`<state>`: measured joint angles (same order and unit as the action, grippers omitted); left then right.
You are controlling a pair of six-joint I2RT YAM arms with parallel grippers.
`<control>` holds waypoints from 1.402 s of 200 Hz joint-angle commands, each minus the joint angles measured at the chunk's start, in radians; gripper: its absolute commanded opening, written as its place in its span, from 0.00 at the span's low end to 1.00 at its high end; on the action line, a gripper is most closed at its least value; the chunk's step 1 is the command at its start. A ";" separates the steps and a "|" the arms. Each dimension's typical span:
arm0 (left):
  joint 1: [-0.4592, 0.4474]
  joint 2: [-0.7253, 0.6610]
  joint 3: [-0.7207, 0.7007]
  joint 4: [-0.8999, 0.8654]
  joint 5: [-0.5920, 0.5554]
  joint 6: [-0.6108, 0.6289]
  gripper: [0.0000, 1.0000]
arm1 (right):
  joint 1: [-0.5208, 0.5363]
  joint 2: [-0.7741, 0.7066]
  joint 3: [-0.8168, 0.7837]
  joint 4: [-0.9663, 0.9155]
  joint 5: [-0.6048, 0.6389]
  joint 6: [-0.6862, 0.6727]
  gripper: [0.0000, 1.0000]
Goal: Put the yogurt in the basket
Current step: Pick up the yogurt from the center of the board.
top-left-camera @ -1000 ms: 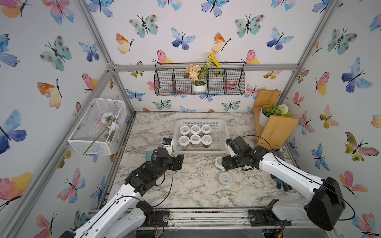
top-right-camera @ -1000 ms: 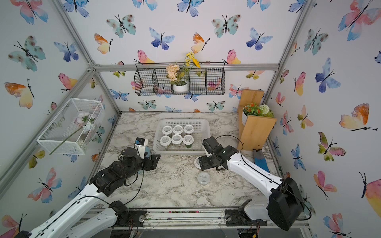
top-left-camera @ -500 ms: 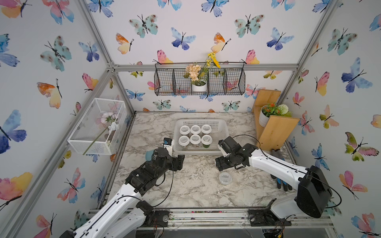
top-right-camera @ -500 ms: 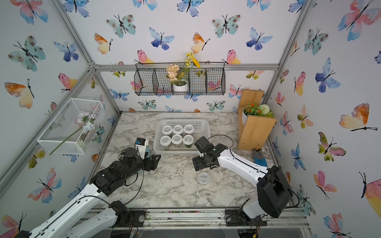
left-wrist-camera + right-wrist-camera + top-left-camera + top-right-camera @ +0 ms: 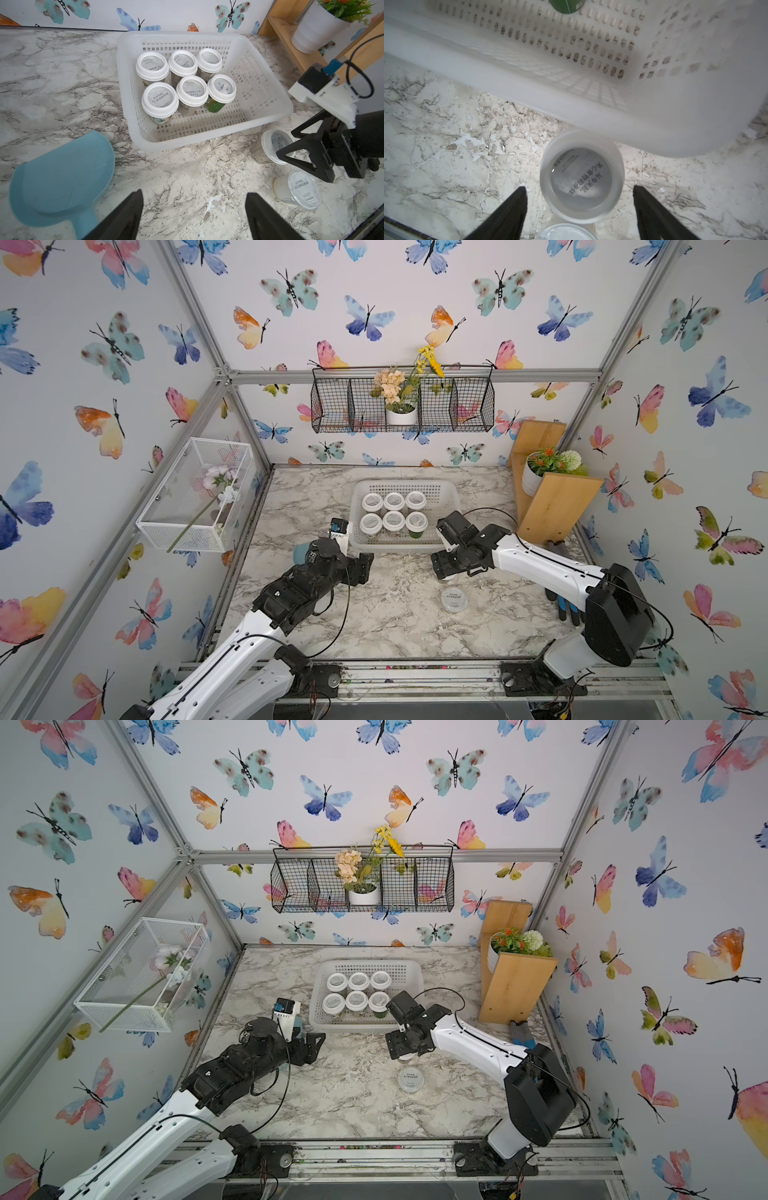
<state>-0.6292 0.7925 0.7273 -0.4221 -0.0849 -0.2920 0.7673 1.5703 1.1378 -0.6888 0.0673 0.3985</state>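
Right wrist view: right fingers point(image 5: 508, 214) now straddle yogurt cup point(image 5: 581, 176) beside basket point(image 5: 571, 104).

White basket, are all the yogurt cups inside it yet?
No, the basket holds only six cups, while a white-lidded cup and a flat-lidded cup sit outside it on the counter.

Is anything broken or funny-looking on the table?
Yes. The marble tabletop is chipped, with white flaky patches in front of the white basket. Also, one yogurt cup standing on the table has a flat grey lid, without the white rim that the other cups have.
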 commanded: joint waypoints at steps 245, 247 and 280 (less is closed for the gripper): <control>-0.012 0.001 -0.005 -0.002 0.005 0.010 0.83 | 0.030 0.069 0.002 -0.006 0.038 0.008 0.73; -0.012 0.002 -0.005 -0.001 0.006 0.010 0.83 | 0.031 0.068 0.002 -0.006 0.038 0.008 0.73; -0.013 0.001 -0.004 -0.001 0.004 0.010 0.83 | 0.036 0.062 0.002 -0.017 0.046 0.009 0.71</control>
<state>-0.6369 0.7929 0.7273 -0.4229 -0.0849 -0.2920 0.7940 1.6241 1.1454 -0.6838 0.0856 0.3996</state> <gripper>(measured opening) 0.828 0.711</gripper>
